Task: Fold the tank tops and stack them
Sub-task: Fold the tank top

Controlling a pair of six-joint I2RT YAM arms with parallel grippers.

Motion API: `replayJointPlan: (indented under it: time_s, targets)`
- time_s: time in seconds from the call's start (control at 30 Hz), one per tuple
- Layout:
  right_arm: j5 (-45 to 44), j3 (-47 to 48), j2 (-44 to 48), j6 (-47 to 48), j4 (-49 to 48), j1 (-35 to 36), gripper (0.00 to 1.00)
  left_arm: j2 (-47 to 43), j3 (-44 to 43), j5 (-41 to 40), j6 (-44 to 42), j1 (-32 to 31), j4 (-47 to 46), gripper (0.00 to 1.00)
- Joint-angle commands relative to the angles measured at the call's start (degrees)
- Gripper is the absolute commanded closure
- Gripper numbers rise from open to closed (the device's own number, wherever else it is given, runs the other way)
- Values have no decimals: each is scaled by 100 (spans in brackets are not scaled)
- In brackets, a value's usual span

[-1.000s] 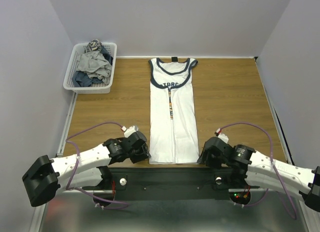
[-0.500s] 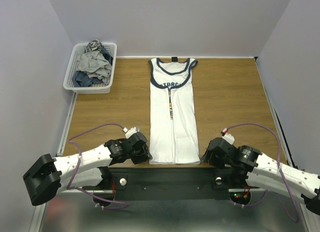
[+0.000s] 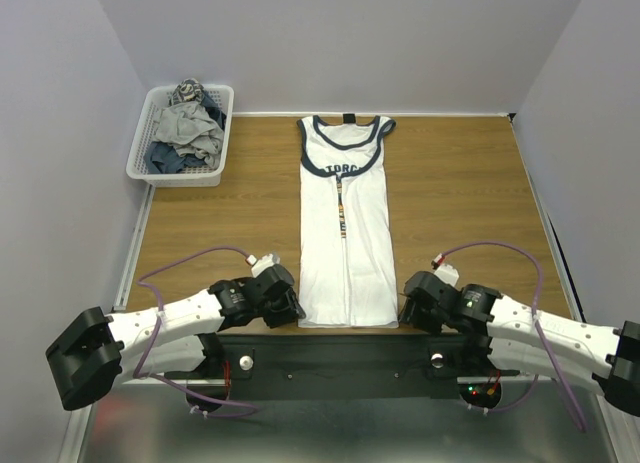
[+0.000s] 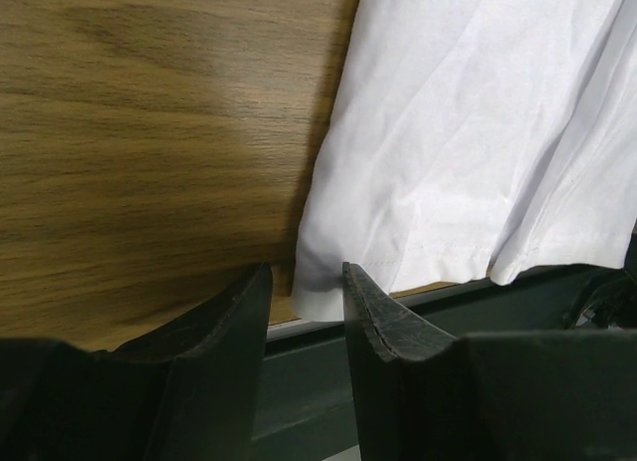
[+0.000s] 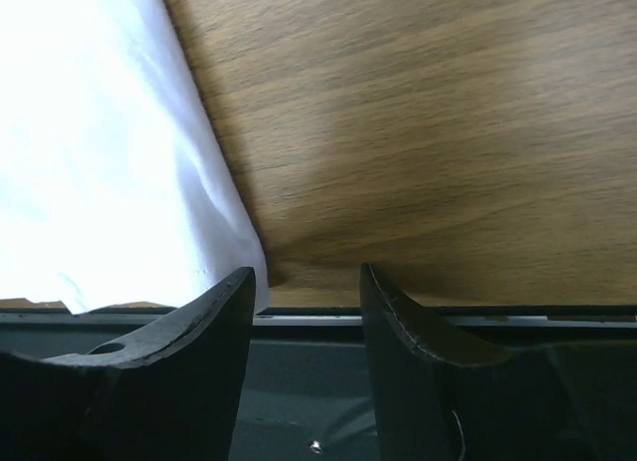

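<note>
Find the basket [image 3: 180, 133] at 10 o'clock on the table [image 3: 460, 183]. It holds a heap of grey and dark blue clothes [image 3: 186, 129].

Check the left gripper [image 4: 306, 282] at 7 o'clock, low over the near table edge. Its jaws stand narrowly apart. In the left wrist view the near-left hem corner of the tank top [image 3: 346, 233] lies in the gap between them. You cannot tell whether either finger touches the cloth.

The tank top lies flat along the table's centre line, with the neck at 12 o'clock and the hem at 6 o'clock by the dark rail [image 4: 418, 322]. It is white with navy trim and is folded in to a narrow strip.

Read the print [image 3: 345, 169] inside the neckline: the letters "TORC" show and the rest is folded under. An orange-black stripe [image 3: 342, 211] runs down from it. A black label [image 3: 349, 118] sits at the collar, too small to read.

Check the right gripper [image 5: 307, 282] at 5 o'clock. Its jaws stand moderately apart over mostly bare wood. The near-right hem corner lies just beside its left finger [image 5: 214, 317], just inside the gap.
</note>
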State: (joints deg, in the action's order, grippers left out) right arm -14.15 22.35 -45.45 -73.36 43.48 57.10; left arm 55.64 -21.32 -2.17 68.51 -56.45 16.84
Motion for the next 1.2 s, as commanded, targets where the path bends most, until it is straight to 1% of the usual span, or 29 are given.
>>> replayJointPlan:
  time_s: [0.0, 0.17, 0.33, 0.4, 0.63, 1.0, 1.17]
  targets:
    - [62, -29, -148, 77, -586, 38, 48, -53, 163, -20, 39, -51, 4, 55]
    - [88, -64, 140, 103, -552, 38, 50, -53, 181, -20, 48, -77, -5, 55]
    - [-175, 217, 432, 41, -34, 29, 50, -62, 199, -2, 57, -86, 12, 56]
    - [-228, 296, 476, 50, 20, 29, 50, -79, 199, -2, 66, -95, -5, 56]
    - [-132, 226, 28, 77, -261, 38, 50, -62, 199, -2, 57, -103, 3, 56]
    - [-246, 445, 186, 226, -376, 38, 50, -44, 207, -2, 66, -121, -5, 56]
    - [-228, 490, 72, 261, -385, 38, 50, -70, 207, -2, 57, -121, 12, 56]
